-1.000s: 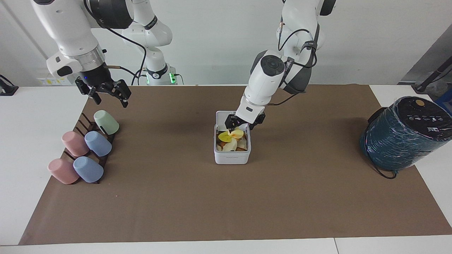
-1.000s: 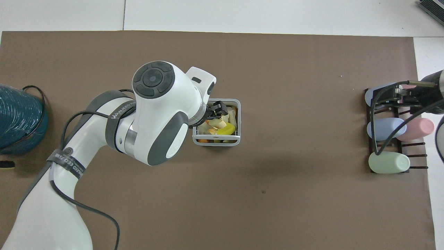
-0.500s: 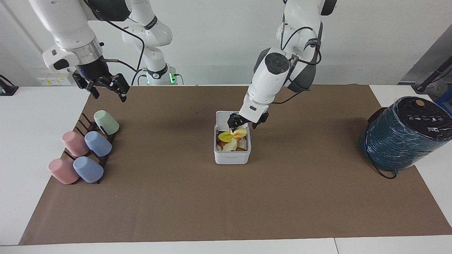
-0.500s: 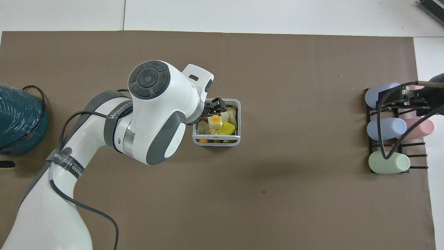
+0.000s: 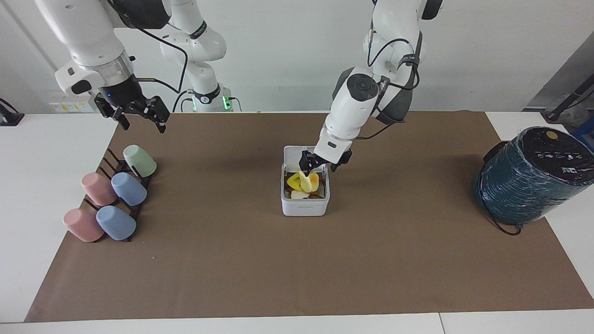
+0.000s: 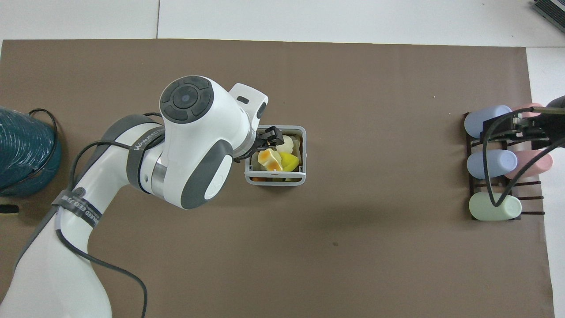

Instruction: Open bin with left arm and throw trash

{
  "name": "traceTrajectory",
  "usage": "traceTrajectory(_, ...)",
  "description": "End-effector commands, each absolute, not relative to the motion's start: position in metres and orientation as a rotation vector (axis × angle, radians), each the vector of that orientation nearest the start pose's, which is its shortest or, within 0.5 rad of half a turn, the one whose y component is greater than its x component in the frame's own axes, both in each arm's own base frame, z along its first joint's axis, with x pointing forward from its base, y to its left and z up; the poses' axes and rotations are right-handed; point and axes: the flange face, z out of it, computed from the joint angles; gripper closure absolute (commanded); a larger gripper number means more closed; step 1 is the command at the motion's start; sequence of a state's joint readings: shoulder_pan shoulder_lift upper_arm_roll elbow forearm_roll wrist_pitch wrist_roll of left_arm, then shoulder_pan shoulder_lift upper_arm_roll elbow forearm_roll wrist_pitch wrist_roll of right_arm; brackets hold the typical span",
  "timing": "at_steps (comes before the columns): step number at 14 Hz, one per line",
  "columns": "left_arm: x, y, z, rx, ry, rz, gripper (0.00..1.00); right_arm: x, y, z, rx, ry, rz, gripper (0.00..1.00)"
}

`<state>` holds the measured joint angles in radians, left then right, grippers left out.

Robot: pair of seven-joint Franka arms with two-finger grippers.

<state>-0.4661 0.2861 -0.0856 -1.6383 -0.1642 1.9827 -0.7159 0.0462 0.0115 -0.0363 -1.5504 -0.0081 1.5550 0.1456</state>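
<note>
Looking from the robots' end outward, you've got the right gripper [image 5: 138,116] up in the air over the mat edge by the cup rack [image 5: 121,167], arm waiting, jaws apart, nothing in them. Next out, mid-table, the left gripper [image 5: 323,163] hangs at the bin's [image 5: 305,207] rim on the teal cylinder's side, jaws spread, tips just above the trash; can't tell if they touch it. Bin's lid [image 5: 292,154] stands up, open, on the side nearer the robots. Inside, w/ other scraps: pale wedge w/ orange edge [image 6: 270,160] on top, bright yellow piece [image 6: 289,161] beside it, cream oval [image 6: 287,142] farther out. Teal cylinder [image 5: 533,176] sits at the left arm's end of the table.
</note>
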Motion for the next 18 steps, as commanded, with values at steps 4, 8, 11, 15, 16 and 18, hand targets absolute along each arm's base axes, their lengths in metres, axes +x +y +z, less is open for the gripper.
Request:
traceTrajectory(4,0.59,-0.237,0.5,-3.227,-0.279,0.168,0.03,0.558,0.004,0.619,-3.157,0.183,-0.027,0.0)
traceTrajectory(8,0.609,-0.15,0.512,-3.185,-0.152,0.16,0.03,0.558,0.009,0.619,-3.158,0.181,-0.029,0.0)
traceTrajectory(11,0.611,-0.091,0.535,-3.175,-0.084,0.096,0.01,0.557,0.006,0.62,-3.158,0.184,-0.022,0.0)
traceTrajectory(15,0.597,-0.062,0.572,-3.171,-0.067,0.03,0.0,0.557,0.009,0.622,-3.158,0.176,-0.027,0.0)
traceTrajectory(16,0.592,-0.061,0.58,-3.171,-0.064,0.02,0.0,0.558,0.008,0.622,-3.162,0.172,-0.03,0.0)
traceTrajectory(18,0.585,-0.062,0.593,-3.171,-0.061,-0.004,0.0,0.558,0.008,0.621,-3.167,0.162,-0.033,0.0)
